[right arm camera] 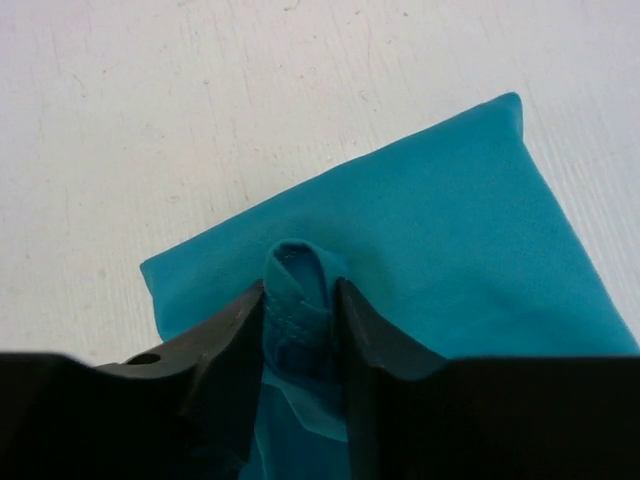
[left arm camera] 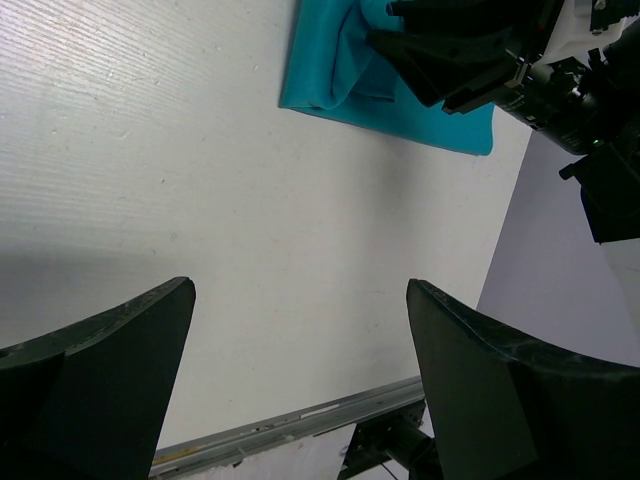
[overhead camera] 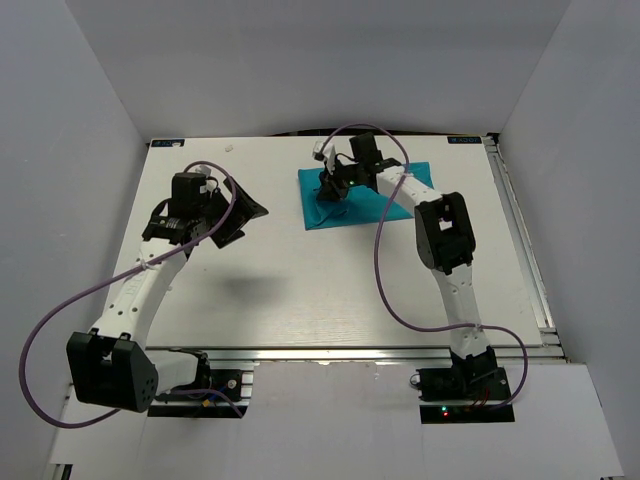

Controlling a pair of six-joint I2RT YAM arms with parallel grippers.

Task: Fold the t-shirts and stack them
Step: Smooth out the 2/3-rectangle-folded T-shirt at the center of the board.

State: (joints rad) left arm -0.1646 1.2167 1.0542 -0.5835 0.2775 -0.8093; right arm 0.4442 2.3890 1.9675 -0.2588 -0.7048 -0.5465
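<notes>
White tabletop [overhead camera: 300, 290] boxed by grey walls on 3 sides. The teal t-shirt [overhead camera: 355, 212] lies on it as a folded rectangle, toward the far edge and right of centre. My right gripper [right arm camera: 300, 295] is clamped on a small bunch of the top layer near the packet's left end; the wrist view shows fabric puckered up between the 2 fingers. The left gripper [left arm camera: 300, 295] hangs over bare table to the shirt's left, fingers spread wide, holding nothing.

Risks, as I judge them: the pinch looks to have caught only the upper ply. A lift could peel that layer back and undo the fold instead of carrying the whole packet. A sideways drag could wrinkle the lower layers against the table. Little cloth sits between the fingers, so it could also slip free mid-move.

The packet's long axis runs left to right across the table, nearly parallel to the far edge. I cannot tell which end holds the collar.
</notes>
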